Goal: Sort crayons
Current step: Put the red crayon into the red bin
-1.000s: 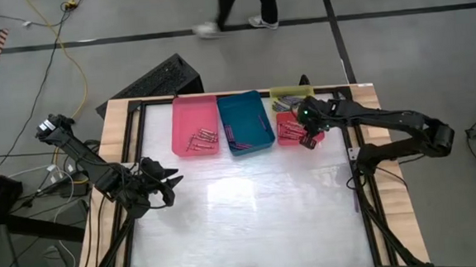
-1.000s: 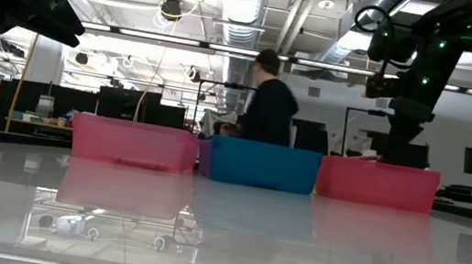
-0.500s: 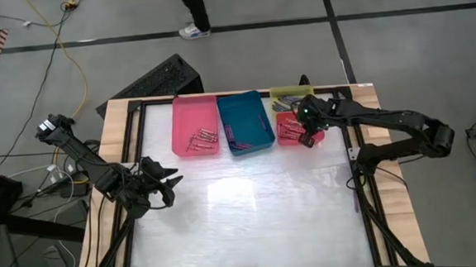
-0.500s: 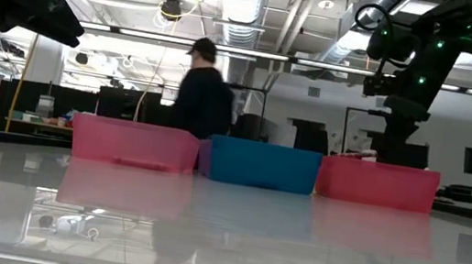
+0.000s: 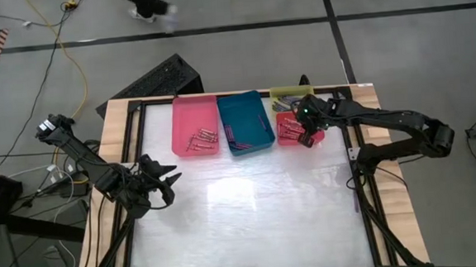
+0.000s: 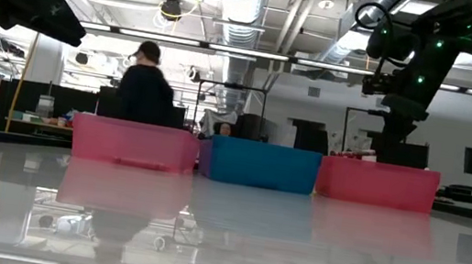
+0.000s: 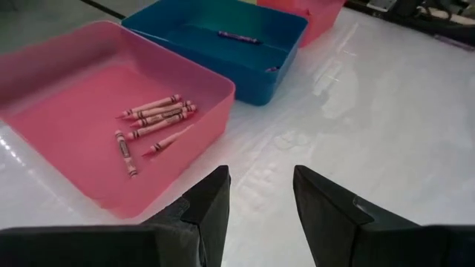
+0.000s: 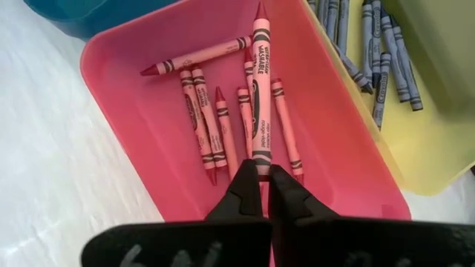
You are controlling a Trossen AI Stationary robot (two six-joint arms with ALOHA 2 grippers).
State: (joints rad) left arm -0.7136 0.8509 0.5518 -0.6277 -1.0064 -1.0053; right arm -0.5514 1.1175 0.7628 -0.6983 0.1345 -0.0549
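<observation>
My right gripper (image 8: 263, 176) is shut on a red crayon (image 8: 261, 74) over the red tray (image 5: 286, 139) at the far right of the row. Several more red crayons (image 8: 211, 119) lie on that tray's floor. Blue and grey crayons (image 8: 375, 52) lie in the yellow tray (image 8: 438, 89) behind it. Several pink crayons (image 7: 152, 119) lie in the pink tray (image 5: 194, 120), and several purple ones lie in the teal tray (image 5: 245, 121). My left gripper (image 5: 170, 181) is open and empty at the table's left. My right gripper pinches the red crayon's blunt end (image 8: 261, 159) between its two fingers. The crayon runs straight on from the fingertips, along the fingers, with its tip pointing away. It looks larger than the crayons on the tray floor, so it appears to be held above them.
The pink, teal and red trays stand side by side along the table's far edge (image 6: 254, 164). The white tabletop (image 5: 251, 215) stretches in front of them. A person (image 6: 143, 91) moves in the room beyond the table.
Neither arm has visibly moved. The person beyond the table has walked across the room.
</observation>
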